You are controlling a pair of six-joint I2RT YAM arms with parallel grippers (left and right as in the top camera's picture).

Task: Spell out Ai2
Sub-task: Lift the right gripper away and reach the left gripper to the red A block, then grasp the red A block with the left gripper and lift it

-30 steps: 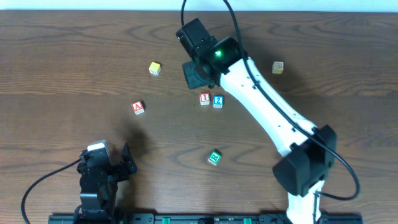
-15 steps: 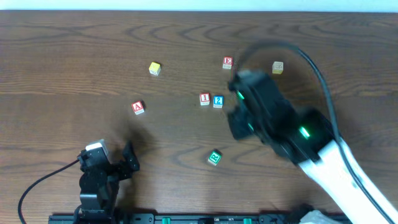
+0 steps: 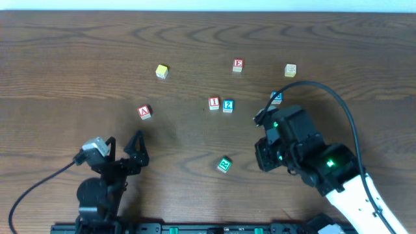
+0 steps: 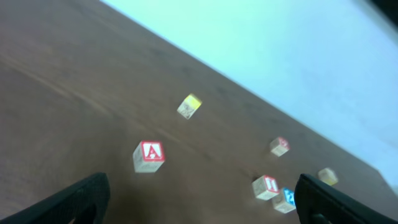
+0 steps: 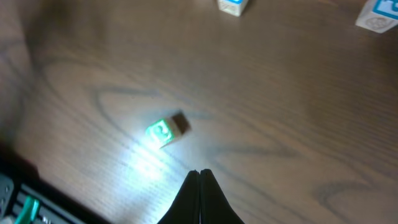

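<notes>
Gaping wide at the near left of the worktop (image 3: 78, 52), the left tool (image 3: 125, 146) held nothing, its two dark fingers spread toward either side of its wrist view. The A block (image 3: 144, 112) sat just ahead of it, alone, with a broad stretch of bare wood between it and the I block (image 3: 214, 103). The 2 block (image 3: 227, 105) stood just beside the I, to its right as seen from above; whether their edges touched I could not tell. The right tool (image 5: 199, 183) had its fingers pressed together on nothing, and a green block (image 5: 163, 132) lay near its tip, apart from it. A blue block (image 3: 276, 97) rested close by the far side of the right arm. An E block (image 3: 238, 65), a yellow block (image 3: 161, 71) and a tan block (image 3: 290, 69) were scattered toward the far edge, each well in from it and well apart from one another.
</notes>
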